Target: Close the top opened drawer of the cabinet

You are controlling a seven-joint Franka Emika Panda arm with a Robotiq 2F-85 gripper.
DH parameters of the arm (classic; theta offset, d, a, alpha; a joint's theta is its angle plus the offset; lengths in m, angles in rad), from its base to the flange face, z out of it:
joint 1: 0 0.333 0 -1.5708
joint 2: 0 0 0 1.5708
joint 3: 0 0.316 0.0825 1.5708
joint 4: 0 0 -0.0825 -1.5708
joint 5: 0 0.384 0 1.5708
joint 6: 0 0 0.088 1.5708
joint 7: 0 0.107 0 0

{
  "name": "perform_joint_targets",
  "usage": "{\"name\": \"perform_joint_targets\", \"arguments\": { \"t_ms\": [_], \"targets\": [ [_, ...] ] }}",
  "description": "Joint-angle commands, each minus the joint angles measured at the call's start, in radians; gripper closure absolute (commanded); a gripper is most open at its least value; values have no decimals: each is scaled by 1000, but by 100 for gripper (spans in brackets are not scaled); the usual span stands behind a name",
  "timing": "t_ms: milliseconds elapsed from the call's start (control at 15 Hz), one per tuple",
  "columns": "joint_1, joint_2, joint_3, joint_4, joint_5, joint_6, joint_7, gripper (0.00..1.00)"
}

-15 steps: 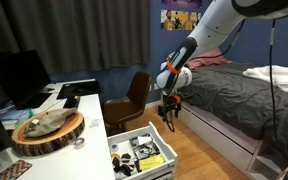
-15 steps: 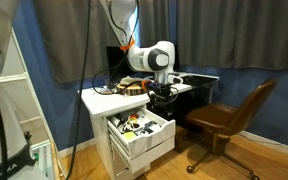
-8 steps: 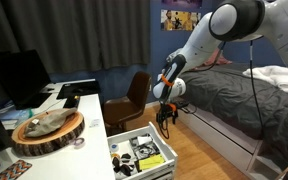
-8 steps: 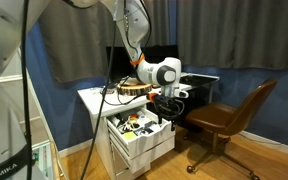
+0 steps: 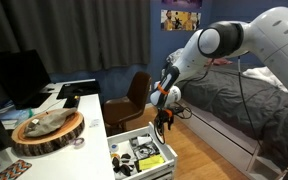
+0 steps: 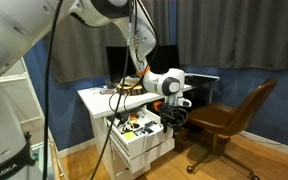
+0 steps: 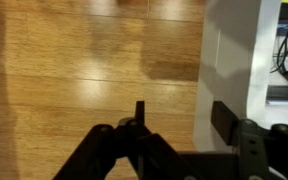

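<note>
The arm (image 5: 214, 45) has swung lower, nearer the white cabinet (image 6: 94, 98). The top opened drawer (image 5: 132, 133) stands pulled out, clutter showing inside. The gripper (image 5: 164, 122) hangs just beside its front edge, its fingers (image 7: 224, 120) spread apart.

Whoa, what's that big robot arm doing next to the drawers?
The robot arm is working on closing the top opened drawer of the white cabinet. Its gripper hangs close to the drawer's front, above the wooden floor, with its jaws apart and nothing held. The drawer is pulled out and full of clutter, so it has not been pushed shut yet.
</note>
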Motion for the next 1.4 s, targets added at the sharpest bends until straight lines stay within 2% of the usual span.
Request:
{"name": "perform_joint_targets", "arguments": {
  "t_ms": [0, 333, 400, 1000, 1333],
  "targets": [
    [0, 54, 0, 79, 3, -17, -22, 61],
    [-20, 66, 35, 98, 20, -10, -78, 95],
    [-23, 66, 42, 99, 22, -12, -91, 99],
    [-94, 60, 140, 84, 45, 34, -295, 100],
    [-166, 71, 230, 82, 51, 68, -509, 100]
  ]
}}
